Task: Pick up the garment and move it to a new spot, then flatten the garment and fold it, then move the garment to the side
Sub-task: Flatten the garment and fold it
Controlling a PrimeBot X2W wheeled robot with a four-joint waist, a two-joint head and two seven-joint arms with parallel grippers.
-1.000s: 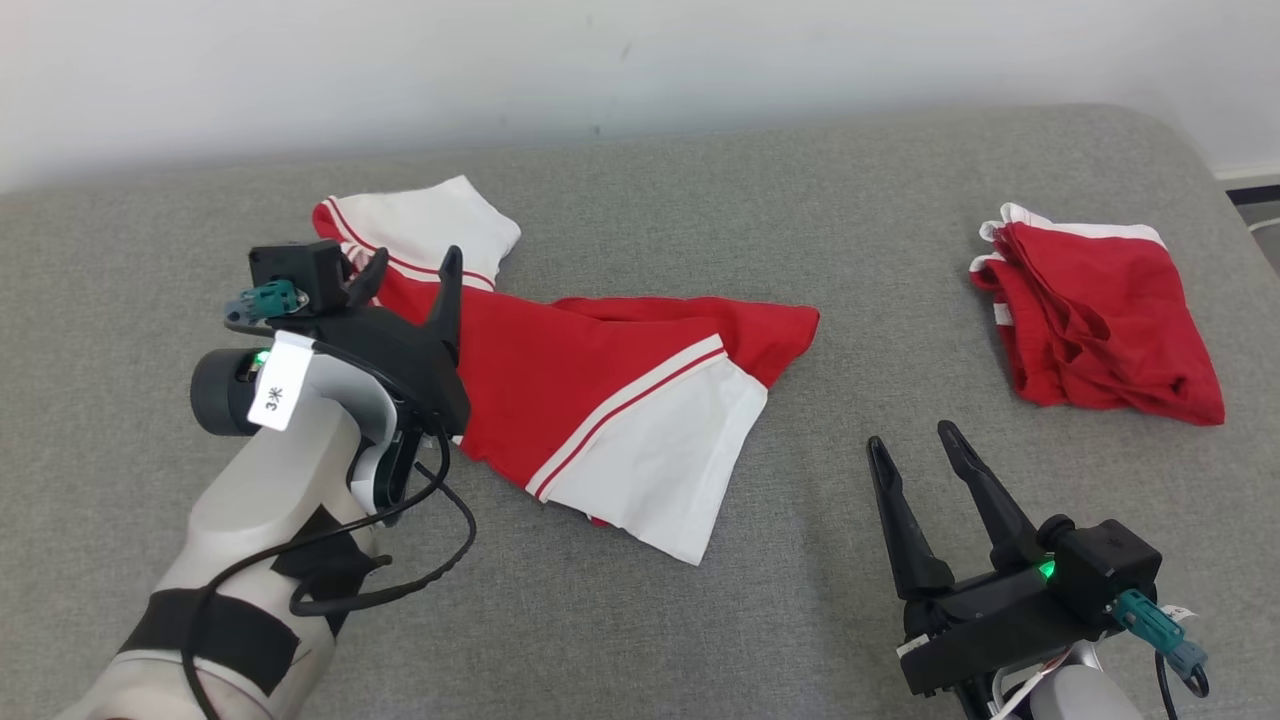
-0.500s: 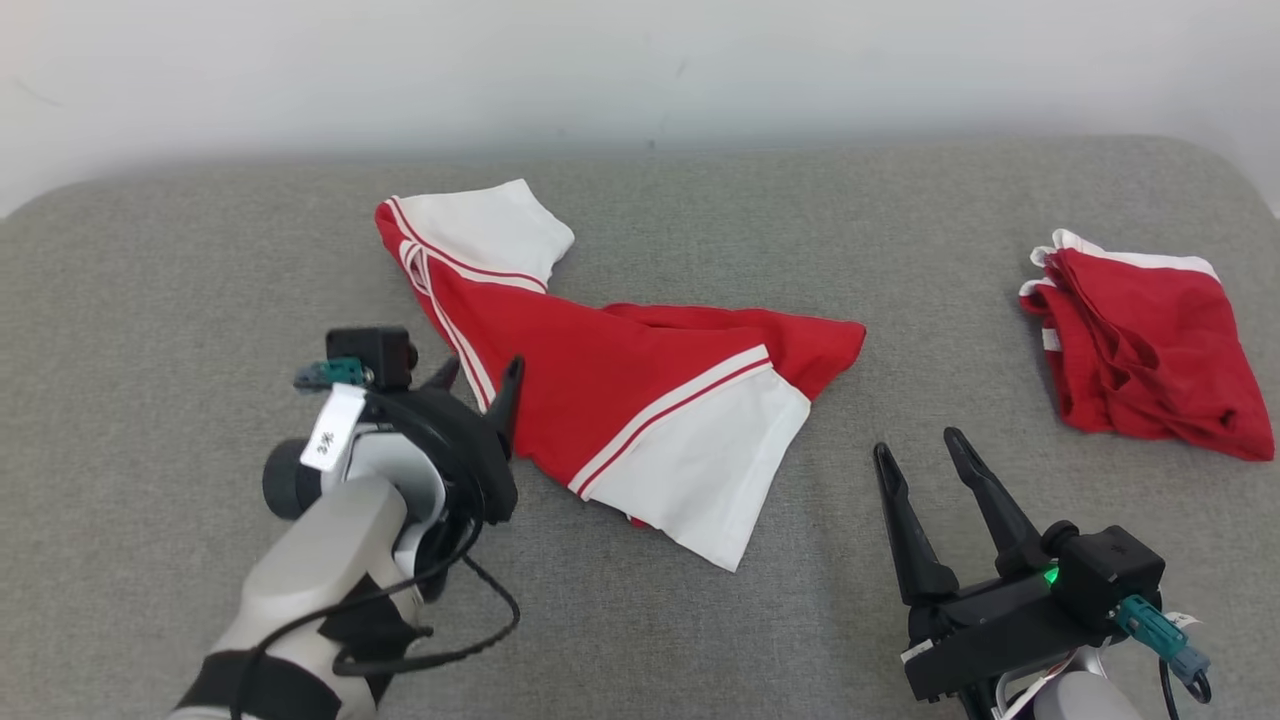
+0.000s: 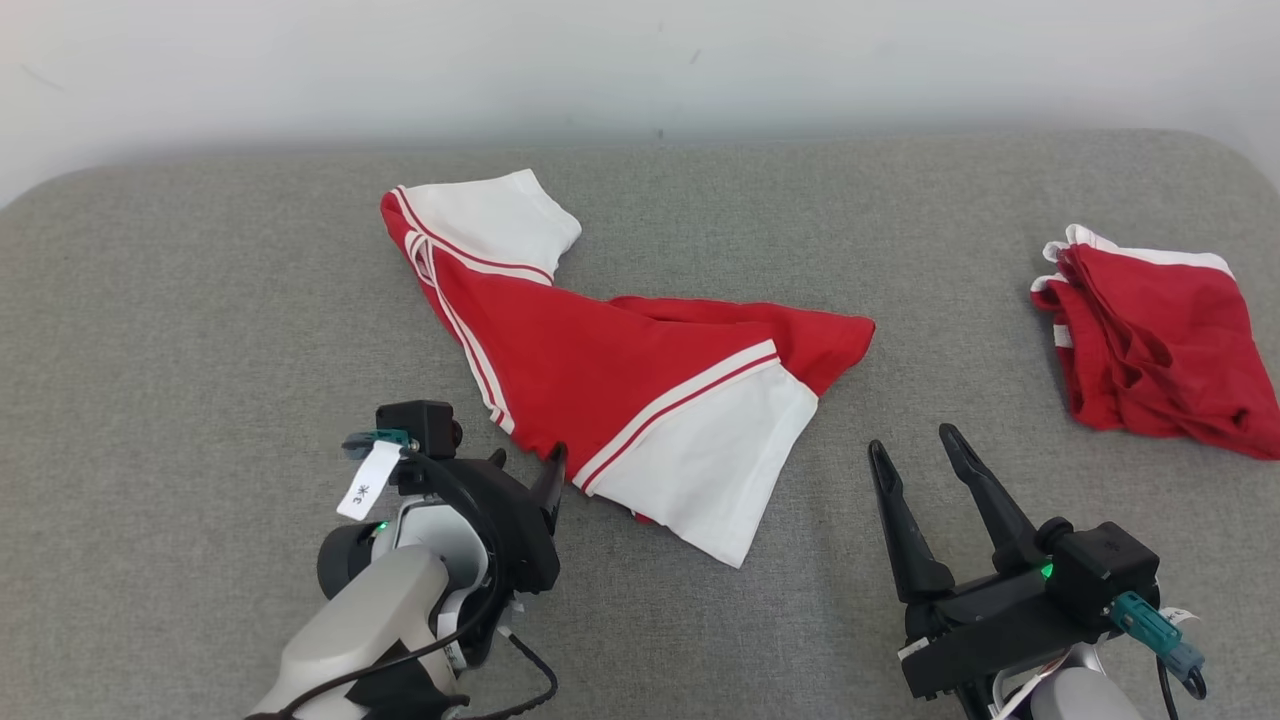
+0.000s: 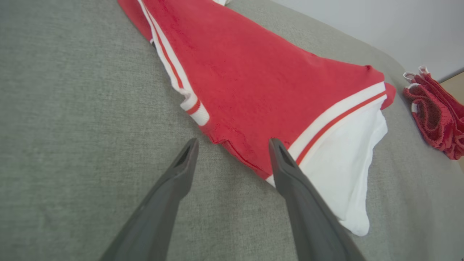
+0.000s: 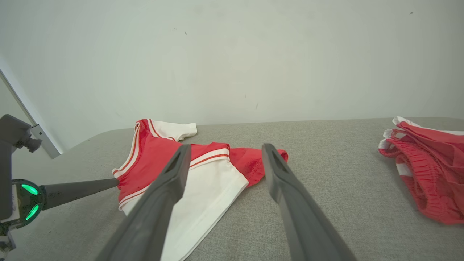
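Garment: red tee w/ white sleeves, mid grey padded surface. Not flat: doubled over on itself along a diagonal, far white sleeve toward the wall, near white sleeve spread toward the robot. Red hem corner closest to the L tool. Second red garment bunched well apart at the right; not the one in hand.

Step in hand, prob.: taking hold of the near red hem for the lift to a new spot. To do it well:
- Come down square on the hem corner, one finger each side of the cloth edge.
- Bite past the stitched edge, deep enough against slipping.
- Take all layers for a whole-garment lift; keep clear of the surface fabric itself.
- Bring the R tool in on the near white sleeve, to hang the cloth btwn two grips, not from one corner.
- Lift slow, esp. w/ folds dragging.

L tool: wide open, holding nothing, tips right at the near hem. In left wrist view one finger over the hem beside the stripe, the other over bare surface. Touching cloth or just above: cannot tell.

R tool: wide open too, empty, near the white sleeve but apart from it, fingers pointing toward the wall.
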